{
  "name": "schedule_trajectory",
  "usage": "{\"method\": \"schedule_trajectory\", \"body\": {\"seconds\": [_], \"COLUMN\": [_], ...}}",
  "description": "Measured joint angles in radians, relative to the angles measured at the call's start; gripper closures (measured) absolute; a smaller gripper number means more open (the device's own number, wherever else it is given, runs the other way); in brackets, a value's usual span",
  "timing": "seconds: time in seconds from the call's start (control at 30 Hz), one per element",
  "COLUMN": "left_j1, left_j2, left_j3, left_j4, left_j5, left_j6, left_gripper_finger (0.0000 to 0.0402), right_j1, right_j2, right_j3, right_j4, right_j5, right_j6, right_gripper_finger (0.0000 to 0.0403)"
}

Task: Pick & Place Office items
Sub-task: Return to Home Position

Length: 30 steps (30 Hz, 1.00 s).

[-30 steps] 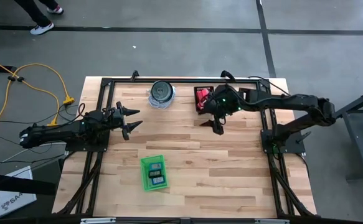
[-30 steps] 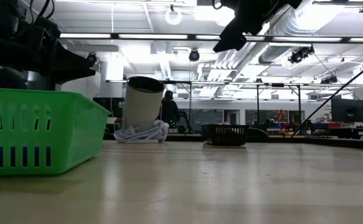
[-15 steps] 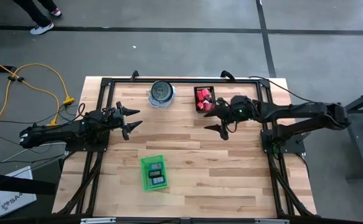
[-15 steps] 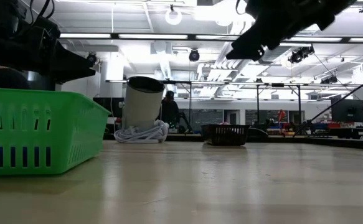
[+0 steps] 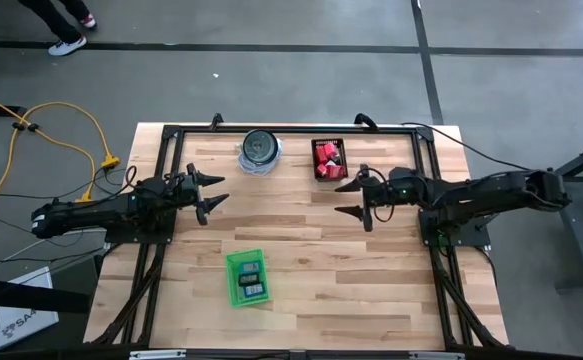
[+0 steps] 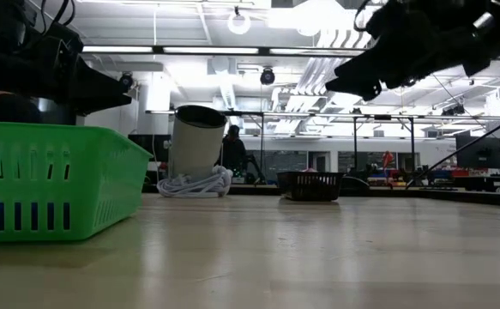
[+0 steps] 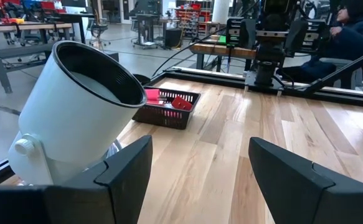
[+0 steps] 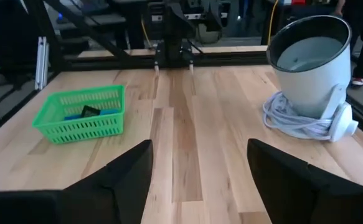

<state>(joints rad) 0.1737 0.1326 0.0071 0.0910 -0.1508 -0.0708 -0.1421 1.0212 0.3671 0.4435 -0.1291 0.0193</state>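
Reading the high view as a clock face with 12 at the far edge, the right end effector (image 5: 351, 198) hangs over the tabletop (image 5: 301, 260) with its fingers spread wide and nothing between them. Its wrist view shows only bare wood in the gap. The red and pink pieces (image 5: 328, 158) lie heaped in the black bin (image 5: 314, 160), close by at about 11 o'clock from that end effector. The bin's long axis runs 12 to 6.

The left end effector (image 5: 209, 195) is also splayed wide and empty. It waits well apart at 9 o'clock, so the right arm is plainly the nearer one to the bin. A white container (image 5: 259, 148) stands between them near the far edge. A green tray (image 5: 230, 280) holding blue and dark pieces (image 5: 254, 290) sits toward 7 o'clock.

With no loose piece visible on the wood, the sorting looks finished. The coming move probably calls only for the right arm to draw back toward 3 o'clock — directly away from the bin, with nothing across its path.
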Motion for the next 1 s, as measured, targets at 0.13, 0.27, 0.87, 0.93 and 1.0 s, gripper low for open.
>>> {"method": "schedule_trajectory", "body": {"seconds": [0.13, 0.27, 0.87, 0.93, 1.0], "left_j1": [0.0, 0.0, 0.0, 0.0, 0.0], "left_j2": [0.0, 0.0, 0.0, 0.0, 0.0], "left_j3": [0.0, 0.0, 0.0, 0.0, 0.0], "left_j4": [0.0, 0.0, 0.0, 0.0, 0.0], "left_j5": [0.0, 0.0, 0.0, 0.0, 0.0], "left_j6": [0.0, 0.0, 0.0, 0.0, 0.0], "left_gripper_finger": [0.0143, 0.0143, 0.0143, 0.0143, 0.0143], "right_j1": [0.0, 0.0, -0.002, -0.002, -0.002], "right_j2": [0.0, 0.0, -0.084, -0.115, -0.138], "right_j3": [-0.085, -0.152, -0.281, -0.302, -0.319], "right_j4": [0.179, 0.289, 0.34, 0.339, 0.339], "right_j5": [0.0, 0.0, 0.113, 0.113, 0.117], "right_j6": [0.004, 0.006, 0.006, 0.004, 0.003], "right_gripper_finger": [0.0155, 0.0155, 0.0155, 0.0155, 0.0155]}}
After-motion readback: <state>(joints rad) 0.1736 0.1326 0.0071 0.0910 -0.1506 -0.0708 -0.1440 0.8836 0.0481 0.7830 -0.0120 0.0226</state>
